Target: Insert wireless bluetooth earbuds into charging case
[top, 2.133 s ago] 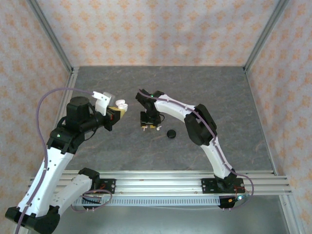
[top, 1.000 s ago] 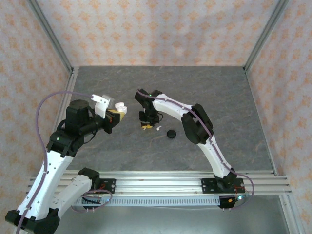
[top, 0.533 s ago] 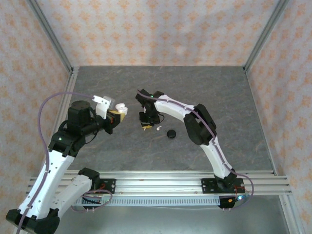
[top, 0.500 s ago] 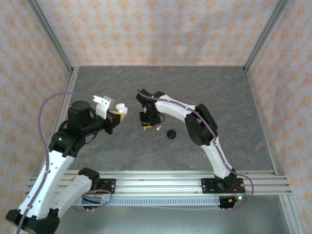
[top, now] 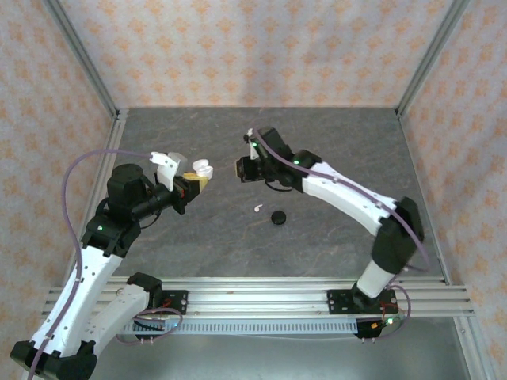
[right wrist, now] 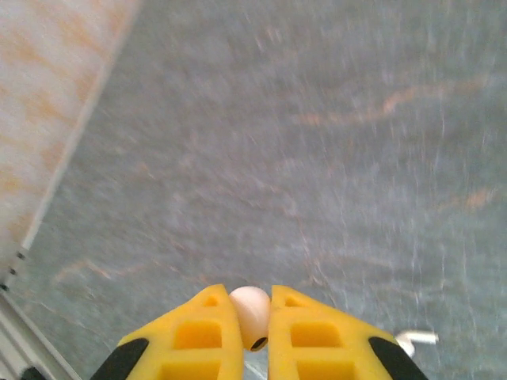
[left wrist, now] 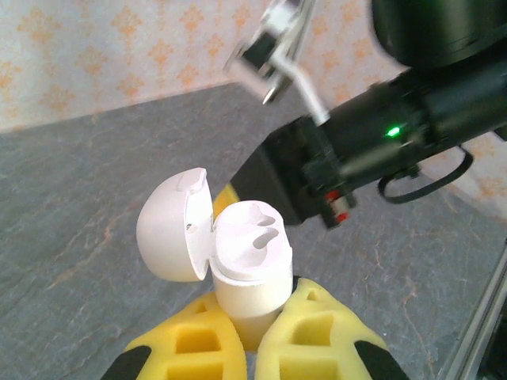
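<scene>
Top external: left gripper (top: 193,183) is clamped on the open white case (top: 203,169). Right gripper (top: 241,169) is near it. A loose white earbud (top: 258,209) lies on the table (top: 341,142).
Left wrist: case lid is hinged back, both sockets empty.
Right wrist: fingers pinch the held white earbud (right wrist: 251,311).

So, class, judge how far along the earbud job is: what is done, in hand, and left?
Done: the white case stands open, held by the left gripper, both slots empty. In hand: the right gripper pinches one white earbud, apart from the case. Left: seat it, then fetch the second white earbud lying on the table.
</scene>
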Motion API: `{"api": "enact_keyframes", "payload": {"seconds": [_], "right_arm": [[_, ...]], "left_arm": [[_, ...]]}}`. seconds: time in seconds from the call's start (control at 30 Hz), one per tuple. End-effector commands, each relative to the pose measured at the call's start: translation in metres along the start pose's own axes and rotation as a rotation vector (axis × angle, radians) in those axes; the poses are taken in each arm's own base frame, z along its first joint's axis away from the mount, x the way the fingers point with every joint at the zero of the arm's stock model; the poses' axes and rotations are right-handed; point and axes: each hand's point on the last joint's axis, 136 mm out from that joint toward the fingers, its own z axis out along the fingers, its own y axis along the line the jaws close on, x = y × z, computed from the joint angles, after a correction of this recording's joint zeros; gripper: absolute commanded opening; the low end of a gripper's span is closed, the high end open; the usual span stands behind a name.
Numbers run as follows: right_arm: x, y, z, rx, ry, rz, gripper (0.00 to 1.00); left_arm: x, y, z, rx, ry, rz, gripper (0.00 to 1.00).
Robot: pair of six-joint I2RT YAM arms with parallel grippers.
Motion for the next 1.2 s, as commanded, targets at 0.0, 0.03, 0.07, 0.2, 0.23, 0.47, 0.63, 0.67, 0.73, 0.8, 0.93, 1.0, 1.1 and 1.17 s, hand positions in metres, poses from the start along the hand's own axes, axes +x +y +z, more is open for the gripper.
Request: {"api": "enact_keyframes", "payload": {"seconds": [0.0,0.03,0.07,0.2,0.23,0.47,0.63,0.67,0.73,0.8,0.93,1.0,1.1,1.17], "right_arm": [[-0.049,0.021,-0.043,-0.067,-0.272,-0.100,0.10],[-0.055,0.024,-0.054,-0.083,-0.318,-0.116,0.10],[-0.062,0.029,-0.068,-0.105,-0.371,-0.140,0.10],[-0.081,0.050,-0.114,-0.188,-0.527,-0.222,0.11],[-0.084,0.055,-0.122,-0.208,-0.549,-0.236,0.11],[-0.093,0.098,-0.160,-0.371,-0.624,-0.317,0.11],[-0.086,0.125,-0.161,-0.470,-0.635,-0.374,0.11],[-0.084,0.129,-0.160,-0.482,-0.627,-0.380,0.11],[-0.082,0.136,-0.158,-0.498,-0.617,-0.390,0.10],[-0.078,0.141,-0.155,-0.512,-0.606,-0.406,0.10],[-0.070,0.144,-0.148,-0.507,-0.576,-0.451,0.09],[-0.066,0.141,-0.144,-0.485,-0.562,-0.472,0.09],[-0.063,0.138,-0.140,-0.460,-0.553,-0.492,0.09],[-0.063,0.138,-0.139,-0.455,-0.555,-0.501,0.09]], "left_arm": [[-0.024,-0.011,-0.001,0.058,-0.066,0.044,0.00],[-0.025,-0.012,-0.001,0.068,-0.063,0.046,0.00],[-0.026,-0.013,0.001,0.079,-0.059,0.049,0.00],[-0.035,-0.019,0.003,0.117,-0.069,0.054,0.00],[-0.037,-0.019,0.004,0.124,-0.073,0.053,0.00],[-0.048,-0.024,0.008,0.163,-0.090,0.062,0.00],[-0.057,-0.027,0.012,0.194,-0.096,0.056,0.00],[-0.058,-0.029,0.012,0.199,-0.096,0.057,0.00],[-0.060,-0.029,0.013,0.203,-0.095,0.058,0.00],[-0.061,-0.031,0.013,0.206,-0.099,0.061,0.00],[-0.062,-0.034,0.013,0.211,-0.101,0.076,0.00],[-0.063,-0.035,0.012,0.215,-0.103,0.084,0.00],[-0.066,-0.038,0.009,0.219,-0.107,0.096,0.00],[-0.066,-0.039,0.008,0.221,-0.104,0.099,0.00]]}}
